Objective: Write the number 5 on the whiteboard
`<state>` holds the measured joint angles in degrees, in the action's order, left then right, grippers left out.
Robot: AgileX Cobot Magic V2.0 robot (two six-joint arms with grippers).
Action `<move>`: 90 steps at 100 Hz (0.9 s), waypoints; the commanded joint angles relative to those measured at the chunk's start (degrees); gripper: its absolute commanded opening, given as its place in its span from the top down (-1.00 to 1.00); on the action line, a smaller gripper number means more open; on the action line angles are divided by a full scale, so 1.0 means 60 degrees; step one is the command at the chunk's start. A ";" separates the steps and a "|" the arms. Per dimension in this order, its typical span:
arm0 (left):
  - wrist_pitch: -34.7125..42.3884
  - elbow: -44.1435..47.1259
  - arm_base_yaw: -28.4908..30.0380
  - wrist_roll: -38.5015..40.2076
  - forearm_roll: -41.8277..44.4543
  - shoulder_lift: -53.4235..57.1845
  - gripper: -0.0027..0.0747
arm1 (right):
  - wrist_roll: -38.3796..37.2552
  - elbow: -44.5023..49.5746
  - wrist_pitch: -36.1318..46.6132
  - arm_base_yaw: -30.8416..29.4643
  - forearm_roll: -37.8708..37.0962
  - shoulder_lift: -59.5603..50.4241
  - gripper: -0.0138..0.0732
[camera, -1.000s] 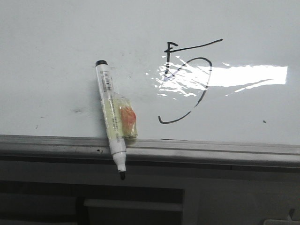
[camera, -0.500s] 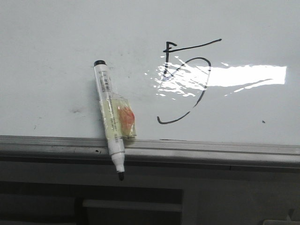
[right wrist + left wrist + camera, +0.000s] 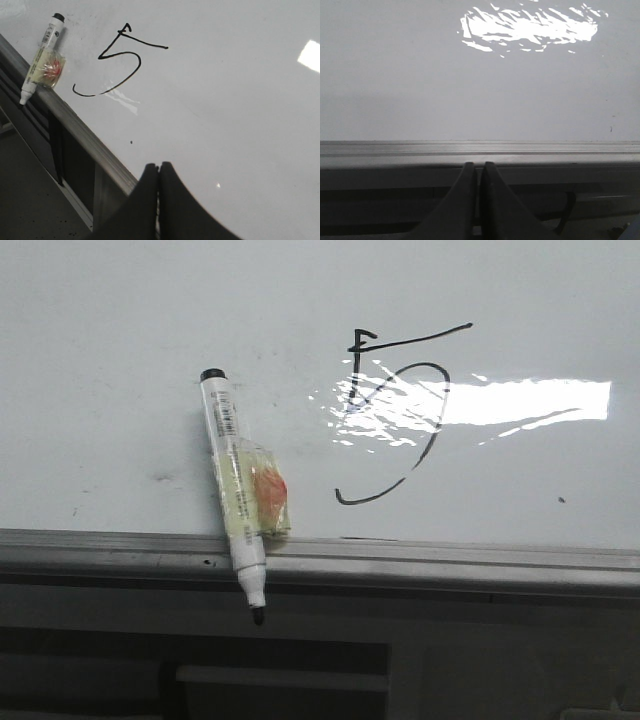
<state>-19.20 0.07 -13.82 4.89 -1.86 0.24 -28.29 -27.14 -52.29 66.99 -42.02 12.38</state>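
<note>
I see my left gripper (image 3: 476, 170) clenched on nothing, fingers pressed together, hanging over the whiteboard's grey rail (image 3: 480, 150). My right gripper (image 3: 159, 172) is likewise pinched closed and empty, above bare whiteboard (image 3: 120, 320) well clear of the number 5 (image 3: 395, 415). The 5 sits on the board just inside the rail; glare (image 3: 470, 402) washes out its middle in the front view. Beside the 5, a marker (image 3: 234, 490) lies across the rail, tip overhanging, with a yellowish wad I can't identify.
</note>
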 commanded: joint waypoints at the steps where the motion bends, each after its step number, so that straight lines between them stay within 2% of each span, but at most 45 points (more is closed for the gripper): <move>1: 0.0453 0.0224 0.0014 0.0095 -0.0108 0.0253 0.98 | 0.0003 -0.0070 0.0157 -0.0098 -0.0684 0.0101 0.78; 8: 0.0453 0.0224 0.0014 0.0095 -0.0108 0.0253 0.98 | 0.0003 0.0136 0.0016 -0.0341 -0.1080 0.0101 0.78; 14: 0.0453 0.0224 0.0014 0.0095 -0.0108 0.0253 0.98 | 0.0003 0.0372 0.0566 -0.0820 -0.1099 0.0101 0.78; 35: 0.0453 0.0224 0.0014 0.0095 -0.0108 0.0253 0.98 | 0.0003 0.0758 0.4095 -0.3232 -0.0914 0.0101 0.78; 46: 0.0453 0.0224 0.0014 0.0095 -0.0108 0.0253 0.98 | 0.0103 0.0905 0.5162 -0.4464 0.0028 0.0101 0.78; 54: 0.0453 0.0224 0.0014 0.0095 -0.0108 0.0253 0.98 | 0.0718 0.1195 0.5737 -0.5126 0.0681 0.0101 0.78; 64: 0.0453 0.0224 0.0014 0.0095 -0.0108 0.0253 0.98 | 0.1777 0.1821 0.6591 -0.5687 0.2235 0.0101 0.78; 73: 0.0453 0.0224 0.0014 0.0095 -0.0108 0.0253 0.98 | 0.2466 0.2848 0.7924 -0.6420 0.3528 0.0101 0.78; 82: 0.0453 0.0224 0.0014 0.0095 -0.0108 0.0253 0.98 | 0.2509 0.3693 0.8533 -0.7120 0.4098 0.0101 0.78; 90: 0.0453 0.0224 0.0014 0.0095 -0.0108 0.0253 0.98 | 0.2509 0.4342 0.8535 -0.7834 0.4522 0.0101 0.78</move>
<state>-19.29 0.07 -13.82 4.89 -1.90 0.24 -14.56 -3.10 -6.96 24.10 -17.97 12.38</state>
